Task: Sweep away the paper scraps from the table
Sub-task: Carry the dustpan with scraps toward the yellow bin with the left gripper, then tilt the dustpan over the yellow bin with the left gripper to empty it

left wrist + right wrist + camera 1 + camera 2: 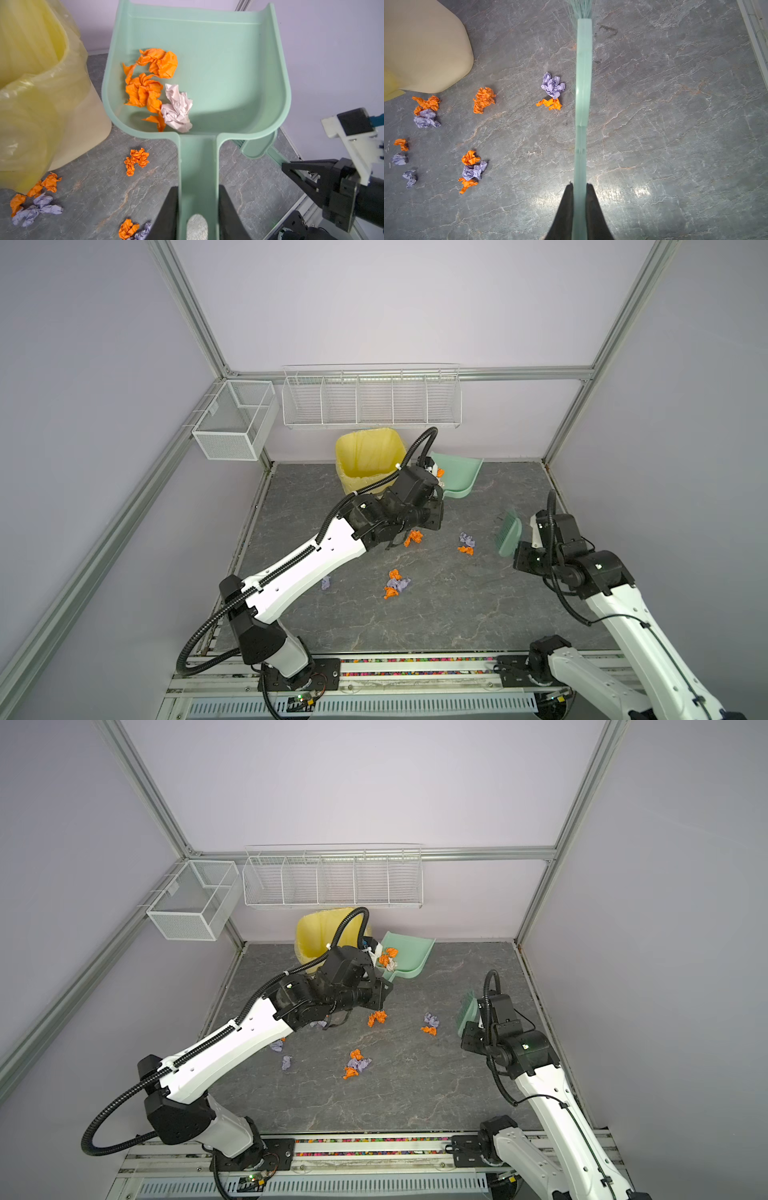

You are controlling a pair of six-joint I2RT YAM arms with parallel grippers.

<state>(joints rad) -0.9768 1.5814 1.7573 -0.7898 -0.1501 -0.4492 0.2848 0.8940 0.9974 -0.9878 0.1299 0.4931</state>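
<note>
My left gripper (198, 188) clamps the mint-green plastic dustpan (224, 62) carrying crumpled paper scraps (149, 91), yellow-lined bin (35, 68) just beside it toward the table (415, 635)'s left edge; my right gripper (579, 184) clamps the mint-green brush (584, 72).

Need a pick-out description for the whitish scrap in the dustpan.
Start at the yellow-lined bin at the table's back; beside it the left gripper holds a mint-green dustpan by its handle. In the pan, it is the only whitish wad, touching orange wads.

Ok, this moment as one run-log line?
left jaws: shut on dustpan handle, beside bin | right jaws: shut on brush | in dustpan: orange and whitish paper scraps | table: more scattered
</note>
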